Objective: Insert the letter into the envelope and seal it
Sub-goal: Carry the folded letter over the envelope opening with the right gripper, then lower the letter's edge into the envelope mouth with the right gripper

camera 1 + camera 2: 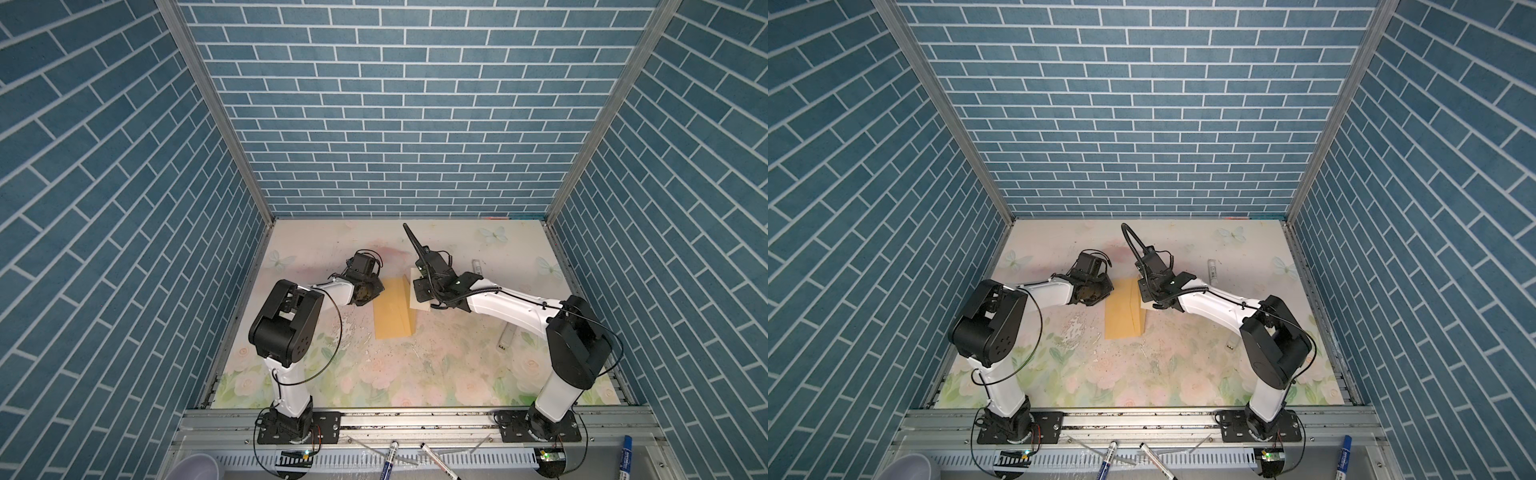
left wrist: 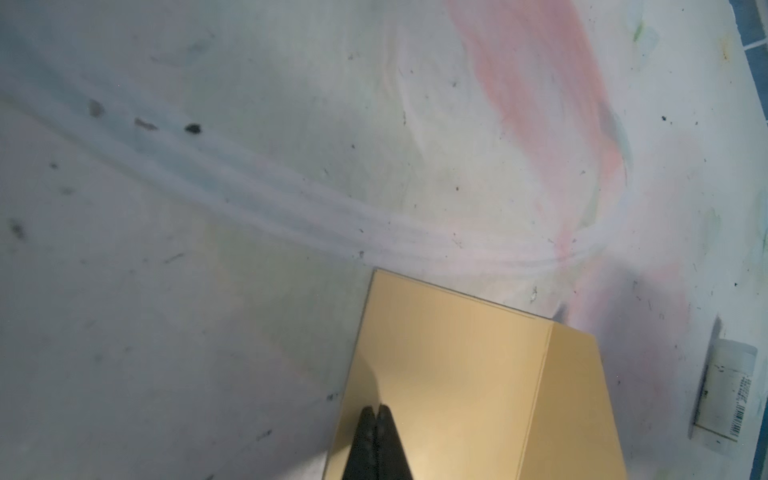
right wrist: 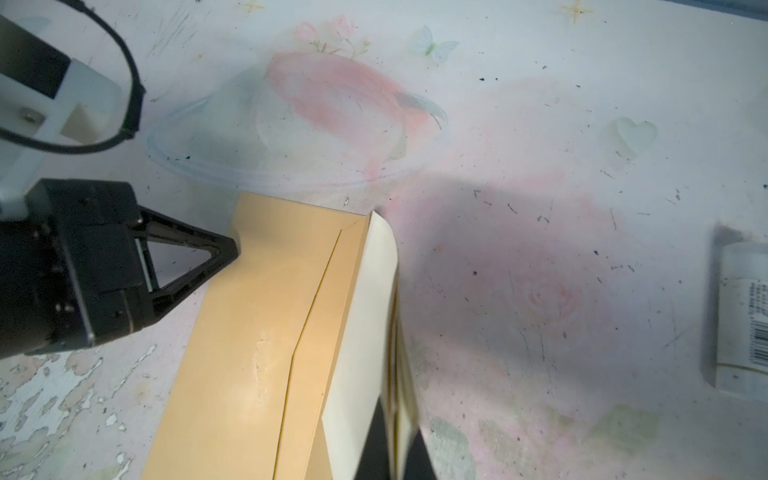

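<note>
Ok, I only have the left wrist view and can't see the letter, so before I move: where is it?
Observer: The right gripper is shut on the letter, at the raised flap of the envelope.
Operator: Is it inside yet?
Observer: I cannot tell how far in it is. In a top view a cream part of the letter shows to the right of the envelope, outside it.

The white tube [image 3: 744, 316] bears a barcode [image 3: 760, 347]; its print is unreadable.
</note>
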Controlling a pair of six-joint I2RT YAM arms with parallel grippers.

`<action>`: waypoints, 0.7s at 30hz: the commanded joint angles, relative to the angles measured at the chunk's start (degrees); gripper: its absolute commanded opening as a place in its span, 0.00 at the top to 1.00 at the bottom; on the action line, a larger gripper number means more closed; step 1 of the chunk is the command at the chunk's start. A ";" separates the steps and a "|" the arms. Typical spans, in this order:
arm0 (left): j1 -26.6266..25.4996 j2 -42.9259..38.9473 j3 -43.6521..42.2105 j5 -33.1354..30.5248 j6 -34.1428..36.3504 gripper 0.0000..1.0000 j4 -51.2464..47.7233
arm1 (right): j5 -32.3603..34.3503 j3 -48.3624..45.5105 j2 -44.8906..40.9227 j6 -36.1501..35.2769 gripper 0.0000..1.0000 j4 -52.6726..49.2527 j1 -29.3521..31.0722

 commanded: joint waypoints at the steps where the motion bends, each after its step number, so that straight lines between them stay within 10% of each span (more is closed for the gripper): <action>1: -0.53 3.56 -1.39 -0.90 0.44 1.00 -4.14 | -0.75 -2.37 0.28 4.57 1.00 0.22 -1.79; 21: -0.77 3.56 -1.99 -0.59 0.08 1.00 -3.63 | -7.55 -5.64 3.59 11.08 1.00 4.10 -4.53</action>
